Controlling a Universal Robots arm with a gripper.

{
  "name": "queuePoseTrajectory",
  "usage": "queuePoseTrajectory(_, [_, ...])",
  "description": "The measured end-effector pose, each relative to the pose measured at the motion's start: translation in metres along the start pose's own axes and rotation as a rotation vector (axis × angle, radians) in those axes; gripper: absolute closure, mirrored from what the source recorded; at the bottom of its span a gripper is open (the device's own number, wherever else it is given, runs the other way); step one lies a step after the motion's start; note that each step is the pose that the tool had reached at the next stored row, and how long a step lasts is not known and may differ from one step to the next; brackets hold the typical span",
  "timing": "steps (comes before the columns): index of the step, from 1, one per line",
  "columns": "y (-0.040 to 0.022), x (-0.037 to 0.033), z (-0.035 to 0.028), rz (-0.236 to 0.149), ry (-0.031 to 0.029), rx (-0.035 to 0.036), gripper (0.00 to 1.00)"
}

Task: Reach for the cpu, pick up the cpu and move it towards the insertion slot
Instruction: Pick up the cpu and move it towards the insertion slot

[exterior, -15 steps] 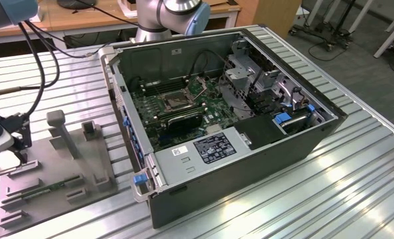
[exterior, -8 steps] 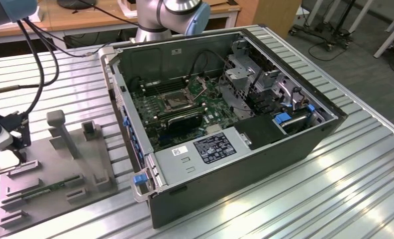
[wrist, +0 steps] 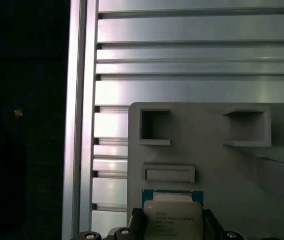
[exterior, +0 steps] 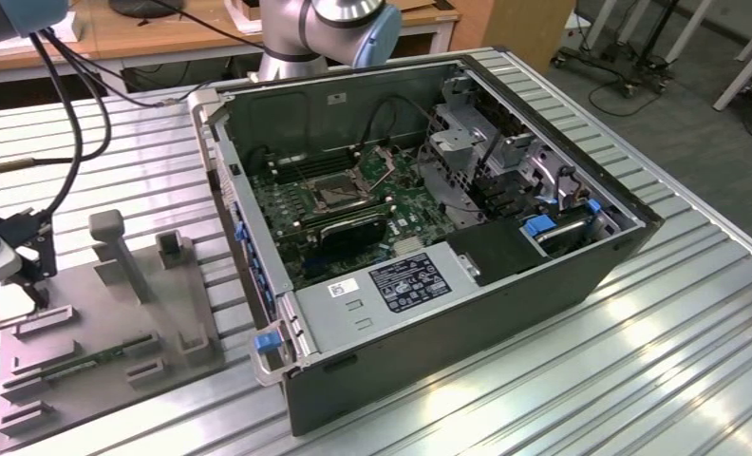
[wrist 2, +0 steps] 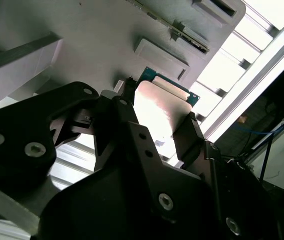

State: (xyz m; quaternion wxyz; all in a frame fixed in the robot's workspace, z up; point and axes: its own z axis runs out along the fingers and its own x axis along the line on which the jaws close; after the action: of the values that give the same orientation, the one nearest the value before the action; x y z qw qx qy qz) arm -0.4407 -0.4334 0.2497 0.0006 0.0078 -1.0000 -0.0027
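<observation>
Second wrist view: jaws closed on the cpu point(wrist 2: 159, 112), one black finger against each of two opposite edges.
Cpu: at the grey fixture plate point(wrist: 217, 165), just beside a shallow rectangular recess point(wrist: 169, 173).
Insertion slot point(exterior: 338, 197): on the green board inside the open computer case point(exterior: 516, 294), well apart from the plate.
Tabletop point(exterior: 680, 342): carries both.
</observation>
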Motion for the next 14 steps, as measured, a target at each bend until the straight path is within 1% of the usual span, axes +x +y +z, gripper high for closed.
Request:
queuePoseTrajectory(6, [0.0000, 0.0000, -0.0038, 0.000, 0.0000, 0.0000, 0.45])
queuePoseTrajectory(11, [0.0000, 0.0000, -0.0048, 0.000, 0.0000, 0.0000, 0.45])
queuePoseTrajectory(14, [0.0000, 0.0000, -0.0067, 0.000, 0.0000, 0.0000, 0.45])
